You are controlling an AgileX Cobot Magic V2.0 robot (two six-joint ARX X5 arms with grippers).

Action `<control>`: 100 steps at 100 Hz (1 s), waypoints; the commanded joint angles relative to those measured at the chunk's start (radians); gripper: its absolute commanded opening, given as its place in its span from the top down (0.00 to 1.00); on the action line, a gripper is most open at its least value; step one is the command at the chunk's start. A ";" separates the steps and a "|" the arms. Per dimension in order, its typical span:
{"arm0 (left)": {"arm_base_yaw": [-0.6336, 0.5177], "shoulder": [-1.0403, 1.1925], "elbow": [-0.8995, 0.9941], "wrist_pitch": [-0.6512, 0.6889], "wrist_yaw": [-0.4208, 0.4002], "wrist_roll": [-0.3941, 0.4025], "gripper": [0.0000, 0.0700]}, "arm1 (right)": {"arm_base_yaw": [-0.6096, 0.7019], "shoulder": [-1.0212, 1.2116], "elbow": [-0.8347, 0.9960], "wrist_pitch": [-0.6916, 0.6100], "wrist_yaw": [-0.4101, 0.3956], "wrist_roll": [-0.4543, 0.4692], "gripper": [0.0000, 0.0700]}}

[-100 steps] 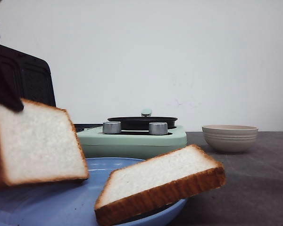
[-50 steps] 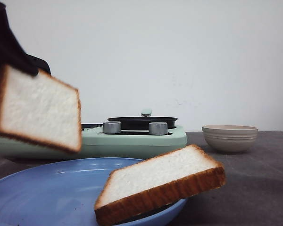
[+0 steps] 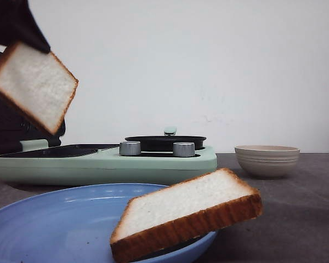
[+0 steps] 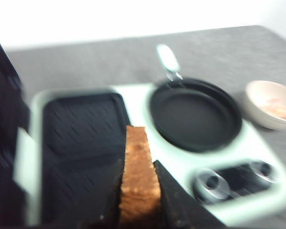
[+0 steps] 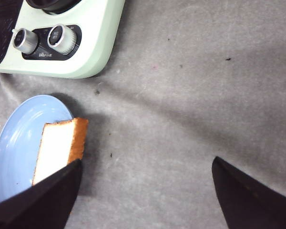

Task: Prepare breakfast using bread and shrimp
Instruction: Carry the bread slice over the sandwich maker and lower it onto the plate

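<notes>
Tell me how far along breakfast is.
Early. In hand: the left gripper holds one bread slice in the air above the open grill plate. Left: the second slice lies on the blue plate, and the orange pieces sit in the beige bowl. Right gripper is open.

Staged test setup, not a real kitchen: bare white wall (image 3: pixel 219 66), grey cloth-covered table (image 5: pixel 190 95), w/ just a mint-green cooker (image 3: pixel 153 161), blue plate (image 3: pixel 55 224) & beige bowl (image 3: pixel 267 159) laid out.

Even, bright light throughout; the left wrist view is motion-blurred, the other two sharp, with soft shadows.
</notes>
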 commanded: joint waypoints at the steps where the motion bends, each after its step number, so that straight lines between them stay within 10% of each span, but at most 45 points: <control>1: -0.004 0.062 0.056 0.024 -0.027 0.106 1.00 | 0.000 0.003 0.018 0.003 -0.002 -0.013 0.22; 51: -0.004 0.543 0.369 0.186 -0.233 0.512 1.00 | 0.000 0.003 0.018 0.004 0.006 -0.016 0.22; 100: -0.011 0.718 0.436 0.329 -0.246 0.815 1.00 | 0.000 0.003 0.018 0.004 0.024 -0.017 0.22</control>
